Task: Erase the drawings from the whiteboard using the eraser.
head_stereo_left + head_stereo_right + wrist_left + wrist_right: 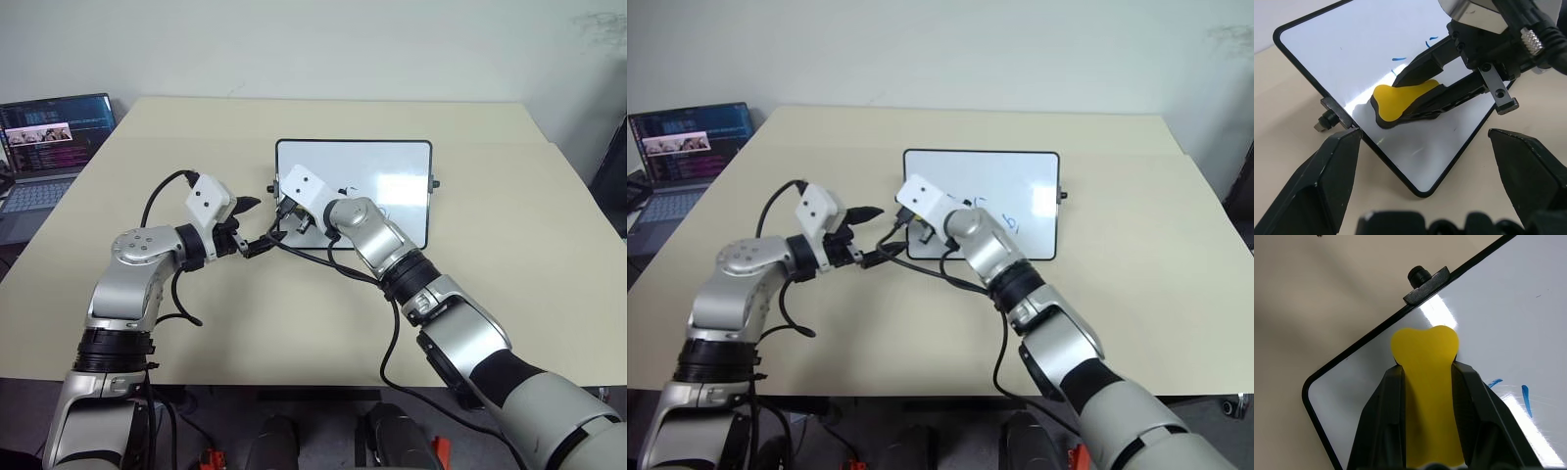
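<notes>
While the whiteboard (pixel 392 166) stands tilted on the table (pixel 509 294), blue drawings (pixel 1011 224) are seen unerased from the head view. From the left wrist, the left gripper (pixel 1425 183) is seen spread and empty. From the right wrist, the eraser (pixel 1426 382) is clenched by the right gripper (pixel 1427 377) near the board's edge; wiping is judged barely begun.

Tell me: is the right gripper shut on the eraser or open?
Shut on it: the right gripper has the yellow eraser squeezed between both fingers, over the whiteboard.
</notes>
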### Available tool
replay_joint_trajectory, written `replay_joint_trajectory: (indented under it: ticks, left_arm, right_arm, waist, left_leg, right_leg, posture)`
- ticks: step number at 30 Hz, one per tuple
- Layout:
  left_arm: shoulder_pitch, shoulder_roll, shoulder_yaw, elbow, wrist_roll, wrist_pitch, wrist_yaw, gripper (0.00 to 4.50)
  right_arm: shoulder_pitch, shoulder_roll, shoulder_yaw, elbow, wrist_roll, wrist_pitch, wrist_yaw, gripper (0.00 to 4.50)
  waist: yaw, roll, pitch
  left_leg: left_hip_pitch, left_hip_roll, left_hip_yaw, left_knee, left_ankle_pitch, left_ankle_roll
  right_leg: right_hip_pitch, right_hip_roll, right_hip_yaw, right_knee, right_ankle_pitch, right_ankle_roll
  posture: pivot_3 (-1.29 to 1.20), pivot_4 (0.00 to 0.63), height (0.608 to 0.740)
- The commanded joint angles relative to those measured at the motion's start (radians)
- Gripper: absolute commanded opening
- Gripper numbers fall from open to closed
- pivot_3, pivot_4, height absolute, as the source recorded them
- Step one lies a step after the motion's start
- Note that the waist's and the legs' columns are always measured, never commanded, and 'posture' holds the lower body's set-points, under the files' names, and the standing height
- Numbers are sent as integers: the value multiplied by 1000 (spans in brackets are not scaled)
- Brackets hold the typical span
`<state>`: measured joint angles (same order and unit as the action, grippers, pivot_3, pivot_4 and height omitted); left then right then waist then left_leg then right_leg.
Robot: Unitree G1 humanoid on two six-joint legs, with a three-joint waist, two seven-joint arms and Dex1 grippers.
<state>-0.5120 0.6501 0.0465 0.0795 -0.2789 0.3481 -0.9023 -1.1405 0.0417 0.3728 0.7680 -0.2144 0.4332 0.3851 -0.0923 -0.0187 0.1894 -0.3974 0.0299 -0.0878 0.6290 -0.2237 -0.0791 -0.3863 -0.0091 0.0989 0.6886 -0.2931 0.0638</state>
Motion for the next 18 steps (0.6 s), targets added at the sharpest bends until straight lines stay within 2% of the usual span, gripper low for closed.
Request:
replay_joint_trajectory:
  ticks: [1, 18]
  left_arm:
    - [-17, 9, 20, -36, -12, -4, 5, 4500]
    - [-43, -2, 1, -19, -10, -8, -12, 4500]
  right_arm:
    - [-22, -61, -39, 77, -25, 7, -49, 956]
    - [-81, -168, -73, 192, -25, -73, -124, 956]
  waist:
    - [1, 0, 0]
    - [12, -1, -1]
  left_leg:
    - [0, 0, 0, 0, 0, 0]
    - [-1, -1, -3, 0, 7, 1]
  right_leg:
    - [0, 0, 0, 0, 0, 0]
    - [1, 0, -2, 0, 1, 0]
  posture:
    - [0, 150, 740]
    - [0, 150, 740]
